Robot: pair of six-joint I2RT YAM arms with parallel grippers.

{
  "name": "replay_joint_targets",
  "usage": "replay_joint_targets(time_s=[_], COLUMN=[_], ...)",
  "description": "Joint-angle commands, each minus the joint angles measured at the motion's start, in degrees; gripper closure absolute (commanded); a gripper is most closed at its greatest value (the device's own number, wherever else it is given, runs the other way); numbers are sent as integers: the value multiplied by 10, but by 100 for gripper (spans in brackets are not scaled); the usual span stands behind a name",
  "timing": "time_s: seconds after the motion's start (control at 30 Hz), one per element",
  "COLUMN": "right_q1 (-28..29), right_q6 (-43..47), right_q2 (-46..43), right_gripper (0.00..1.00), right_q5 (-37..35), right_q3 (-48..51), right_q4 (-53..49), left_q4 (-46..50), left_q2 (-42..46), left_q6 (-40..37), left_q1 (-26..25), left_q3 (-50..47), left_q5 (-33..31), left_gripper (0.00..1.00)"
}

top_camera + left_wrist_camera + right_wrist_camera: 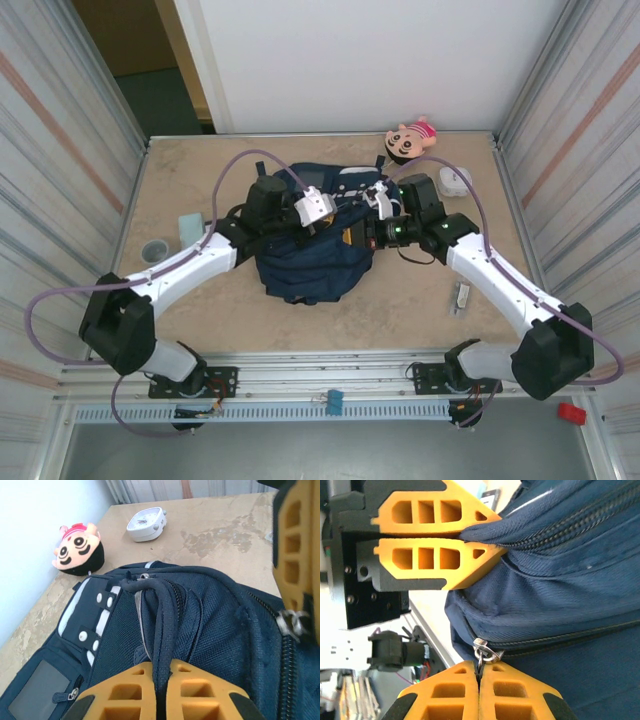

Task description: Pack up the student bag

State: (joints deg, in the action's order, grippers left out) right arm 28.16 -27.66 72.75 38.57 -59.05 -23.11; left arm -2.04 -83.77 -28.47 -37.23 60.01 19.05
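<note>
The student bag [300,262] lies in the middle of the table, navy with white stripes and patches [80,611]. My left gripper [160,669] is shut on a dark fold of the bag's fabric, which runs up out of the closed orange fingers. In the right wrist view the left gripper [500,534] pinches that fold of the bag from the side. My right gripper [479,666] is shut on a metal zipper pull [486,652] at the end of a closed zip [560,639]. One of its fingers [292,555] stands at the right edge of the left wrist view.
A cartoon-face toy [410,137] and a white alarm clock [455,180] lie at the back right. A pale green block [190,225] and a small grey cap [155,248] sit left of the bag. A small white object [461,297] lies to the right.
</note>
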Motion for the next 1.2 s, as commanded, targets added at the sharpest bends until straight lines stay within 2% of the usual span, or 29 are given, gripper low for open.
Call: replay_joint_targets(time_s=[0.0,0.17,0.23,0.3,0.33,0.43,0.57,0.8,1.17], right_q1=[40,57,52,39,29,-20,-82,-81,-57], right_q6=[-72,-128,-128,-125,-126,-154,-243,-360,-428], right_q2=[-5,-7,-13,-28,-37,-83,-129,-110,-15], right_gripper=[100,100,85,65,59,46,30,27,29], right_q5=[37,-1,-17,-20,-19,-3,17,2,-24], right_q3=[0,34,33,31,32,55,104,136,114], right_q4=[29,73,61,46,41,63,122,217,314], left_q4=[-56,-100,-111,-120,-123,-133,-138,-175,-176], left_q2=[-20,-18,-15,-8,-3,10,20,21,20], left_q6=[62,96,87,59,48,9,-11,-9,-19], left_q1=[2,-9,-8,-4,-1,13,33,47,47], left_q3=[28,22,14,2,-3,-22,-33,-44,-50], left_q5=[-109,-75,-62,-26,-3,68,148,224,272], left_gripper=[100,100,100,100,100,100,100,100,100])
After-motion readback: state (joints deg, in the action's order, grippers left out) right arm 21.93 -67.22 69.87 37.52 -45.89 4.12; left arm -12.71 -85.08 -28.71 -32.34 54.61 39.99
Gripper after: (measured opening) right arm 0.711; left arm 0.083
